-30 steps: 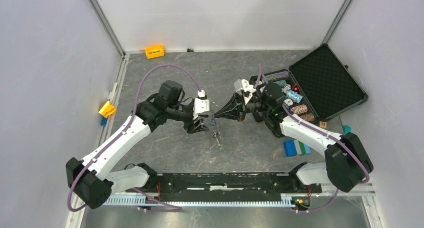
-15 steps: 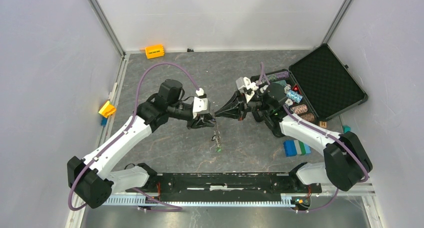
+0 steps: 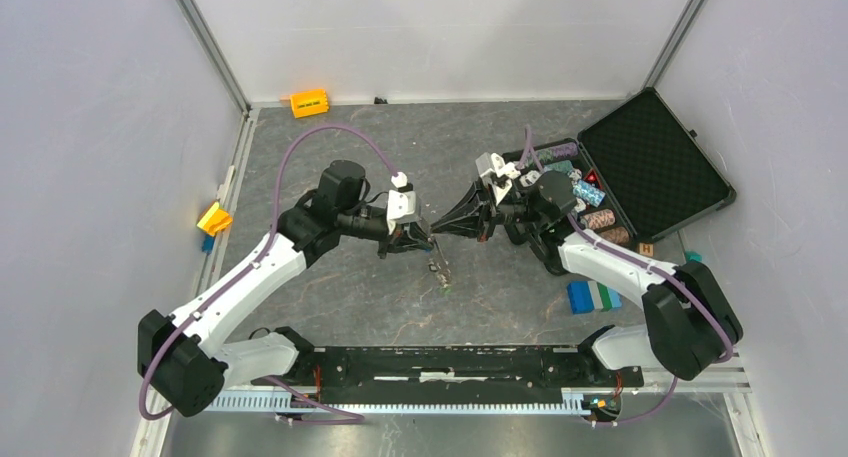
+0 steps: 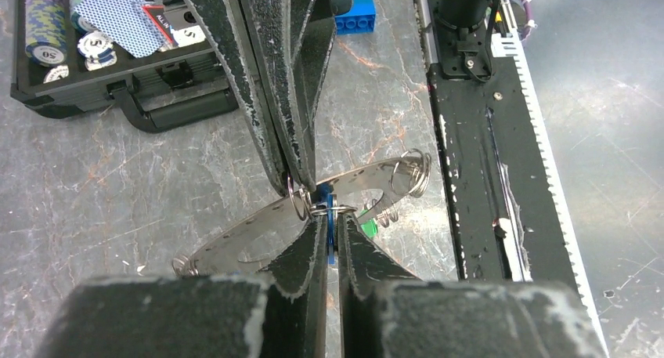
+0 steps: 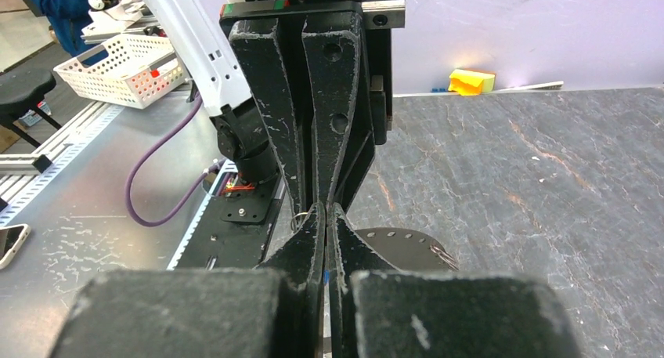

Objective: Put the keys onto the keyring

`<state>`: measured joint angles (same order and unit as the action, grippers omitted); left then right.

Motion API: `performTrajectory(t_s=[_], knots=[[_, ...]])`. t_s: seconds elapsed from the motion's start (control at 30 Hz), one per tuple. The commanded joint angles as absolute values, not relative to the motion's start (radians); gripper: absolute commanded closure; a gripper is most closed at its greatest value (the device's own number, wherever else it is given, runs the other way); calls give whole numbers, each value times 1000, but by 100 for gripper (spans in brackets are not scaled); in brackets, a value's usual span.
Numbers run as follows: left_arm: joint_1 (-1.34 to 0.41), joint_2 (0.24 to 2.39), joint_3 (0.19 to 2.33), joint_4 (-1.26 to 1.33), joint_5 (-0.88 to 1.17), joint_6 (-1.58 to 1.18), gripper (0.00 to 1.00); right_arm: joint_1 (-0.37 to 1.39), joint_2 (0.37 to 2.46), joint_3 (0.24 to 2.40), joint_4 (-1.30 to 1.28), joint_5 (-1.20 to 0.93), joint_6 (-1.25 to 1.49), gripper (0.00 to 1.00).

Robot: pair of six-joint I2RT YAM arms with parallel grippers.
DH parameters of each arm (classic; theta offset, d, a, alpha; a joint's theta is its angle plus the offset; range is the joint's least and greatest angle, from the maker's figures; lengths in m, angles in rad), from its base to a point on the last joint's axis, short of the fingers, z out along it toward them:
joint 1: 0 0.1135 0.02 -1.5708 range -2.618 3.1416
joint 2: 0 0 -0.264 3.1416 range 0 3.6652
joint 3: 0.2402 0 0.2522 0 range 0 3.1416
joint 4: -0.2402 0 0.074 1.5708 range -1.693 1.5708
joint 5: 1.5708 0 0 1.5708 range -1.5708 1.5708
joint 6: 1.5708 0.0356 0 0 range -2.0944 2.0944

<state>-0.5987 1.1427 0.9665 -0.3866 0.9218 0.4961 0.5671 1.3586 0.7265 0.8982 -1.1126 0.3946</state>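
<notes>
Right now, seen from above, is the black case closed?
No, the black case stands open, its lid folded back and the foam lining showing.

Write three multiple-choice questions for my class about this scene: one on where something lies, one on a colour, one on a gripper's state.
1. Where on the table does the open black case lie?
A. far right
B. near left
C. near middle

2. What colour is the tag between the fingers of the left gripper?
A. red
B. blue
C. yellow

3. How do the fingers of the right gripper stand?
A. wide apart
B. pressed together
C. out of view

Key:
1 A, the overhead view shows the case at the far right corner.
2 B, the left wrist view shows blue in the narrow gap.
3 B, its own wrist view shows the fingertips meeting.
</notes>
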Motion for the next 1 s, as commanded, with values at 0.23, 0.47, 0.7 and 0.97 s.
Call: performTrajectory(t_s=[0.23,0.47,0.7,0.97], knots=[[-597,1174,933,-198,927,335,98,561,1367,685,1121,-1044,514,100],[-597,1204,959,-168,898,300,98,562,1361,646,1147,-1014,514,100],[-600,1227,951,-109,902,261,98,560,1365,621,1201,-996,536,100],[-610,1264,942,-51,929,228,94,561,1365,607,1211,-985,530,100]])
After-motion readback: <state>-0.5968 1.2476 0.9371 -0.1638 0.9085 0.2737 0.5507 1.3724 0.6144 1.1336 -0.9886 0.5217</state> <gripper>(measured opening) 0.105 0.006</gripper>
